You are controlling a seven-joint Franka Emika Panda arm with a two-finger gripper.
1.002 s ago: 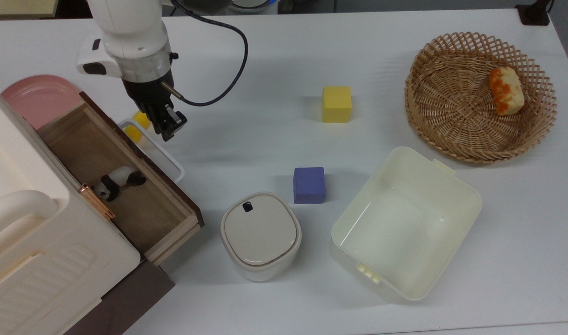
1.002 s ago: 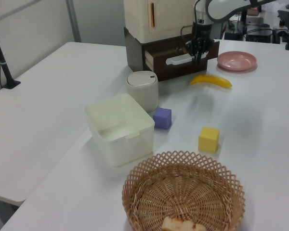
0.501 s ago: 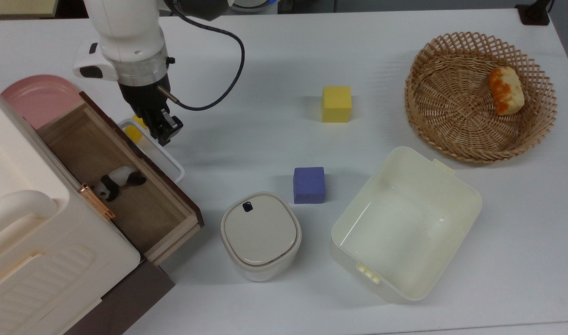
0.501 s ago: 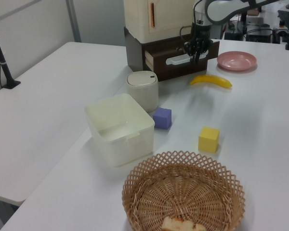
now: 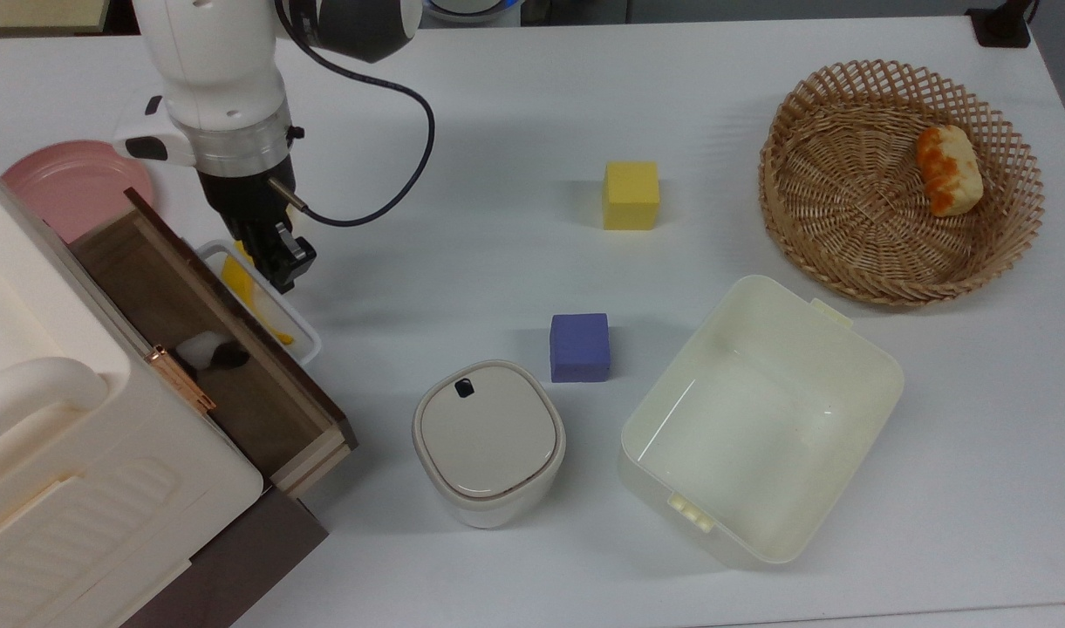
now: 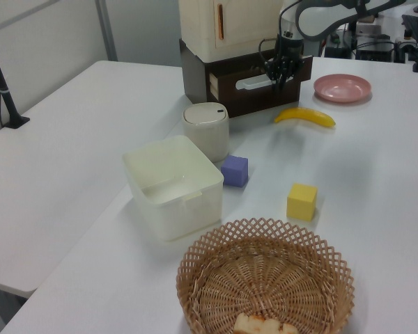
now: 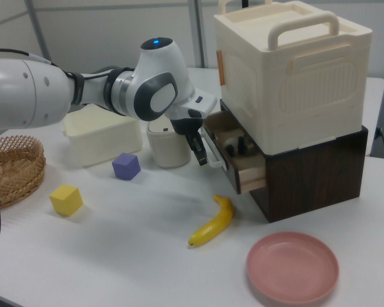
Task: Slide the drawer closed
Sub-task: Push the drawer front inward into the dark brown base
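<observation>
White and wide, your surface point(image 5: 497, 105) holds many things. Take the drawer point(image 5: 209, 340) as your mark. Going near to far in the left view, you first meet the woven basket point(image 6: 265, 278) and the cream tub point(image 6: 173, 184), both well apart from the drawer. Then come the yellow block point(image 6: 302, 202) and the purple block point(image 6: 235, 171). The round pot with a lid point(image 6: 206, 130) stands near the drawer's front. The banana point(image 6: 305, 116) lies near it too. The pink plate point(image 6: 343, 88) sits beside the cabinet point(image 7: 288, 77).

The drawer pokes partway out of the cabinet, with a small panda toy point(image 5: 209, 351) inside. Your pincer point(image 5: 281, 262) is right at the white handle point(image 5: 257, 301) on the dark front. The pincer is mostly closed.

It looks like you are in the pushing step, and the drawer is not shut yet. Next you should push straight toward the cabinet until the dark front sits flat. Push even, or the drawer may jam.

Your arm point(image 7: 83, 89) reaches low across the surface, with the wrist bent down at the drawer's front.
</observation>
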